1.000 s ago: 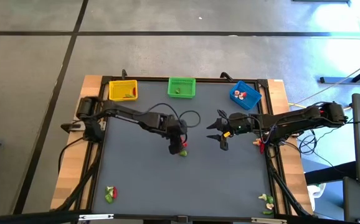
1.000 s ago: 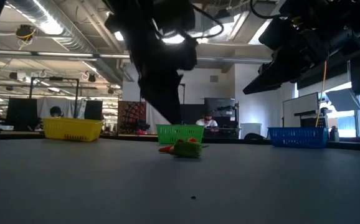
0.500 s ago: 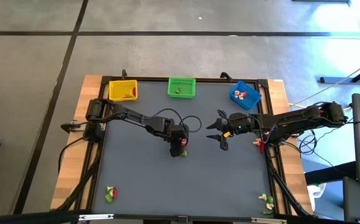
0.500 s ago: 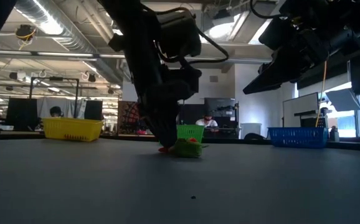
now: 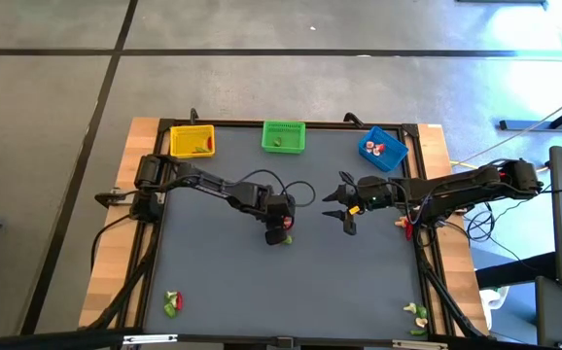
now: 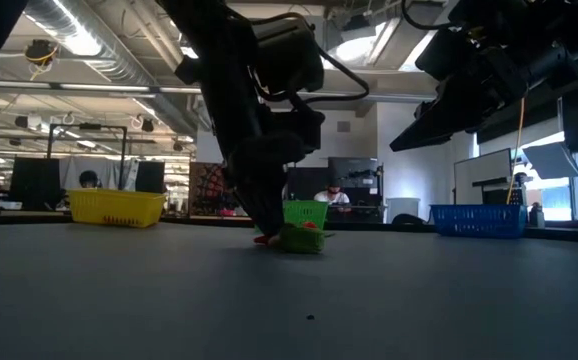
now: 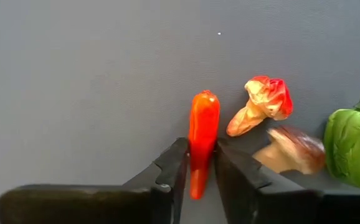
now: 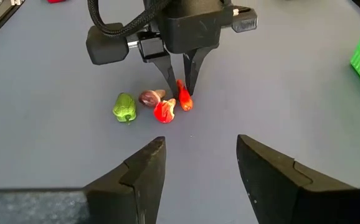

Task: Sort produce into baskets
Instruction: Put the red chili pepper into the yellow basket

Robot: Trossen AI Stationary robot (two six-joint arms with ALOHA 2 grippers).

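Observation:
My left gripper (image 5: 281, 233) stands at the table's middle over a small pile of produce and is shut on a red chili pepper (image 7: 202, 140). Beside the pepper lie a red-and-cream piece (image 7: 264, 102), a brown mushroom (image 7: 292, 152) and a green bell pepper (image 7: 351, 146), all resting on the table. My right gripper (image 5: 344, 209) is open and empty, above the table to the right of the pile. The yellow basket (image 5: 192, 142), the green basket (image 5: 283, 137) and the blue basket (image 5: 383, 149) stand along the far edge. My left gripper pinches the red chili pepper between its two fingers, on the half toward the thin end (image 7: 198, 168). The fingers (image 8: 191, 78) come from above, pointing down, and lie across the pepper. The pepper lies on the table (image 6: 264, 238).
More produce lies in small heaps at the near left corner (image 5: 171, 303), the near right corner (image 5: 416, 316) and by the right edge (image 5: 403, 224). The yellow and blue baskets each hold a few pieces, the green basket only one. A black cable (image 5: 296, 185) loops above the left arm's wrist.
My left gripper has gone down onto the pile at the table's middle, its fingers reaching the table at the red pepper. The produce has stayed in place.

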